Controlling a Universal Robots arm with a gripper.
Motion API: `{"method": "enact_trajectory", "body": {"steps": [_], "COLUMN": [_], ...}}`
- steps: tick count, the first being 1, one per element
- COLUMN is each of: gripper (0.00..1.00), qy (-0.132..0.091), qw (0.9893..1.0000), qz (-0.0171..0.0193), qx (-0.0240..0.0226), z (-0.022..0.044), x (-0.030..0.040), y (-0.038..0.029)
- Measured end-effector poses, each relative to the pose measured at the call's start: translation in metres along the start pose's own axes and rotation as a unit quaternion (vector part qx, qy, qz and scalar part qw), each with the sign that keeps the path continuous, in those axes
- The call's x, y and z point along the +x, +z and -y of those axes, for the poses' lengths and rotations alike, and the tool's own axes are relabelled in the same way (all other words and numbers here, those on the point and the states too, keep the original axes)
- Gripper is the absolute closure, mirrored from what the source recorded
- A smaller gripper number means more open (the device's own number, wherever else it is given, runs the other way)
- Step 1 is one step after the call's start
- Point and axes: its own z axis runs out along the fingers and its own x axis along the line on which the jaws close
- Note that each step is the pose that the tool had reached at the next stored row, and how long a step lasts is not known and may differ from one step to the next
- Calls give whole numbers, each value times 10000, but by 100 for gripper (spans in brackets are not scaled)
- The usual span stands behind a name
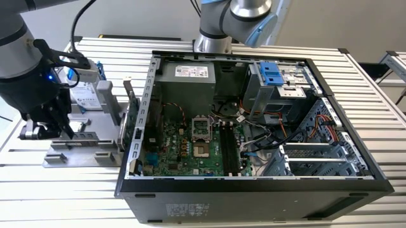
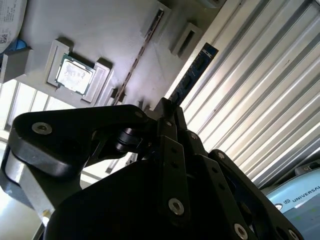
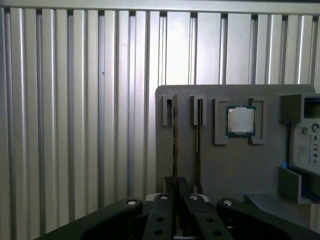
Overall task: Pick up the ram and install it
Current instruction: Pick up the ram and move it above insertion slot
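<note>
Lying under everything is a big silver bench (image 1: 266, 50) made of long metal strips. On it sits a black computer box (image 1: 254, 194) with its side off, so the green board inside shows. At the exterior view's left of the box the dark robot arm (image 1: 25, 80) bends down low over a flat grey tray (image 1: 76, 159). The black pincer (image 3: 175, 182) is above one end of the tray, and its two fingers (image 2: 172, 150) are pressed together on the ram (image 2: 194, 72), pinching its near end. The ram is a long thin stick that is held on its narrow edge above the tray, with the slot nearest the tray's rim empty, and it runs straight away from the pincer. A silver hard drive (image 3: 309, 140) with a bit of blue beside it lies on the far side of the tray. A second thin stick (image 3: 199, 135) stands in the next slot, just beside the ram. Past that, a small square shiny chip (image 3: 241, 120) rests in its own grey frame.
</note>
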Motion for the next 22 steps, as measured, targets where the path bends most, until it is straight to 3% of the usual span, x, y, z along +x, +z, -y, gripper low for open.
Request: {"method": "enact_trajectory", "body": {"steps": [22], "gripper": [100], "qy": [1], "qw": [10000], "qz": [1], "qx": [0], "z": [-1], "x": [-2], "y": [-245]}}
